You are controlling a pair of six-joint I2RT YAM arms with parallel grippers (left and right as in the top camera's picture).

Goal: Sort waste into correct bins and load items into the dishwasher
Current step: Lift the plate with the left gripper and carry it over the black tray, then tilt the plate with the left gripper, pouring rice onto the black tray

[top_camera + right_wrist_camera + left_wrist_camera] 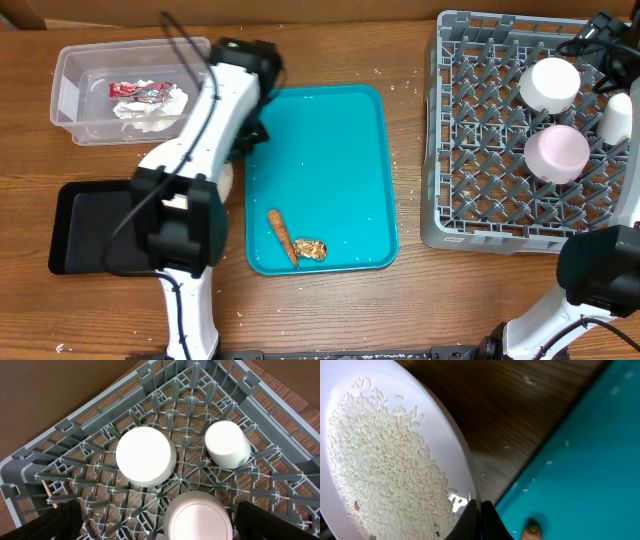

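Observation:
My left gripper [481,505] is shut on the rim of the round white plate [395,455], which is tilted and covered in white rice grains [380,470]. In the overhead view the plate [226,181] shows only as a sliver under the left arm, left of the teal tray. On that tray lie an orange-brown carrot and a brown lump [310,249]. My right gripper [165,525] hangs open above the grey dish rack [450,140]. The rack holds an upturned pale bowl [146,455], a white cup [227,444] and a pink bowl [200,517].
The clear tub [75,70] at the back left holds a red-and-silver wrapper [135,91] and crumpled napkins [150,115]. The black tray [80,225] sits at the front left. A thin wooden stick [47,491] lies in the rack. Stray rice grains [410,85] dot the table.

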